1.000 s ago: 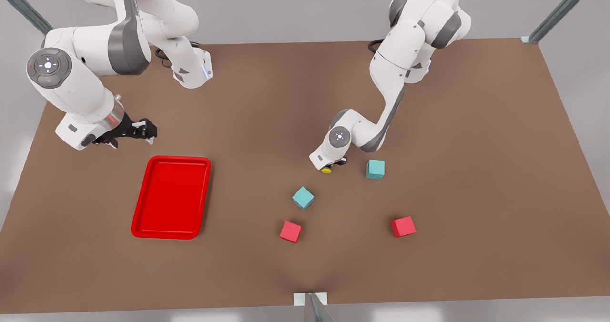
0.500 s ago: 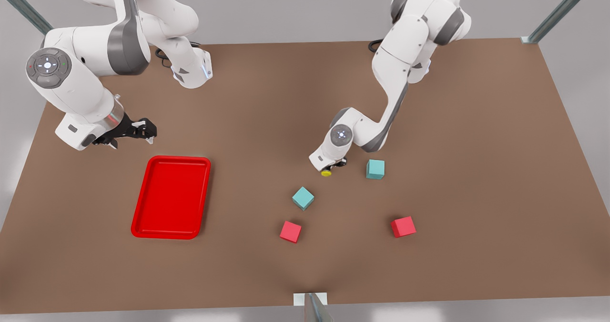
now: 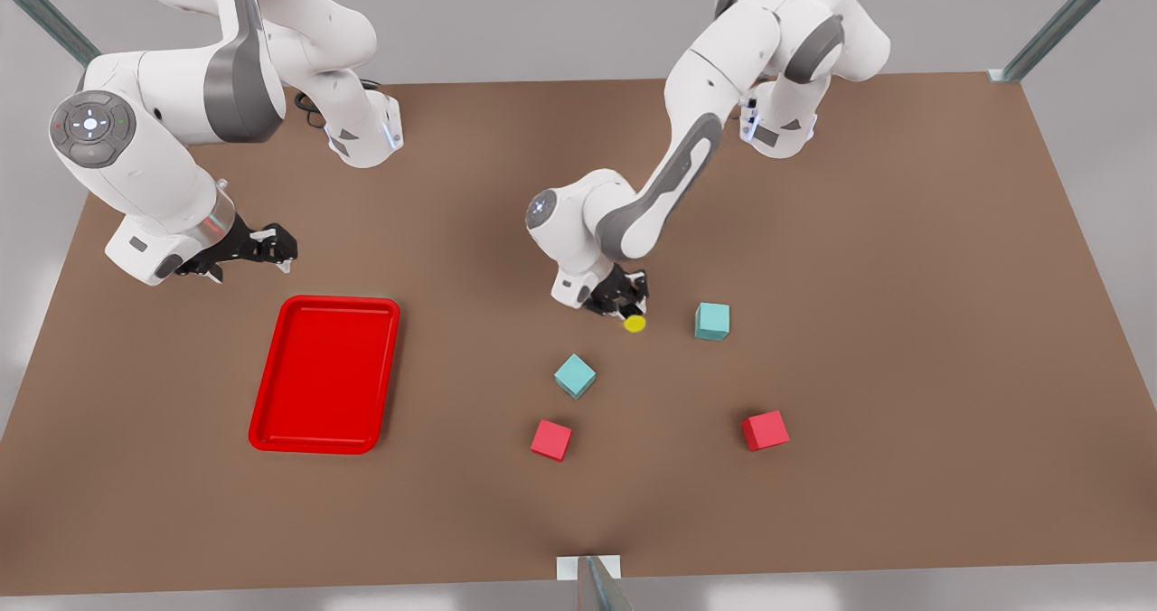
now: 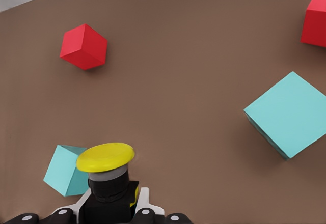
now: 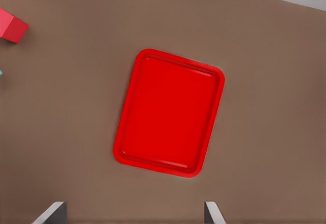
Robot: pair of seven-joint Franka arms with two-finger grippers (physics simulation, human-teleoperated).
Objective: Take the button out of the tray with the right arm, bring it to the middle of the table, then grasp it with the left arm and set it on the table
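The left arm's black two-finger gripper (image 3: 624, 308) clamps the small yellow-capped, grey-bodied push-button (image 3: 634, 324) above the matte brown table (image 3: 904, 277), well apart from the glossy red rectangular tray (image 3: 325, 374). The right arm's gripper (image 3: 271, 248) waits spread wide beside that tray.

Button (image 3: 634, 324) in left claw (image 3: 625, 309), mid-table (image 3: 868, 258)

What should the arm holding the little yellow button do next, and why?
Probably keep turning it cap up, then lower it and let go. The left gripper grips the button over bare table, between the teal cubes. The right gripper waits by the tray.
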